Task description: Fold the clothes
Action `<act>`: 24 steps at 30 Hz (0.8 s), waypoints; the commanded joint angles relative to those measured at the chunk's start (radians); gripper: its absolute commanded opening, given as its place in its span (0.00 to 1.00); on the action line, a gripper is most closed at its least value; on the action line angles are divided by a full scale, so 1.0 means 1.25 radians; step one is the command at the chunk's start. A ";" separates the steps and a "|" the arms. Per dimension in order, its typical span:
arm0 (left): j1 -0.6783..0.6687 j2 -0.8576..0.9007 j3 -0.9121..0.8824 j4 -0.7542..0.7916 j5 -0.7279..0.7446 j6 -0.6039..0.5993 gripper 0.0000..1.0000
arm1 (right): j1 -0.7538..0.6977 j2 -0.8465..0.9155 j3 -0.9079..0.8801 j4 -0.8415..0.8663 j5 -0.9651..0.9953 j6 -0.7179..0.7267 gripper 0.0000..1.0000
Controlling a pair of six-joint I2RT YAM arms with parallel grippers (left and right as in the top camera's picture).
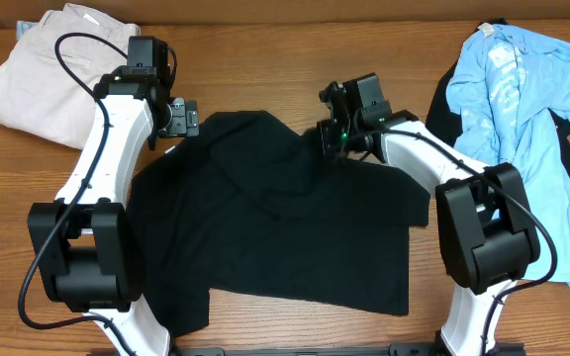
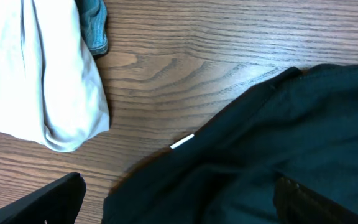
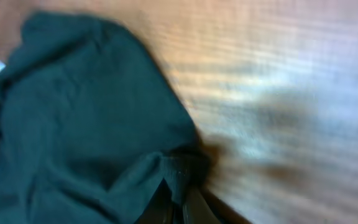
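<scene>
Black T-shirt lies spread flat at the centre of the wooden table, between both arms. Right gripper sits at the shirt's far right edge, jaws closed tight on a bunched fold of its cloth. Left gripper stands at the far left edge, jaws fully apart, gripping nothing. Farthest back: beige trousers folded at left; light blue tee at right, overlying another black garment
</scene>
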 commanded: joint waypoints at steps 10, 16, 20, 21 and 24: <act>0.009 -0.002 0.083 -0.005 0.010 0.022 1.00 | 0.002 0.042 0.284 0.208 0.101 0.005 0.04; 0.009 -0.002 0.084 -0.012 0.028 0.023 0.99 | -0.006 0.202 0.410 0.261 0.107 0.009 0.04; 0.009 -0.002 0.084 -0.011 0.028 0.029 1.00 | -0.007 0.273 0.491 0.212 0.105 0.009 0.06; 0.009 -0.002 0.084 -0.010 0.028 0.029 1.00 | -0.007 0.281 0.497 0.203 0.105 0.009 0.07; 0.010 -0.002 0.084 -0.010 0.028 0.028 1.00 | -0.007 0.286 0.497 0.168 0.106 0.009 0.28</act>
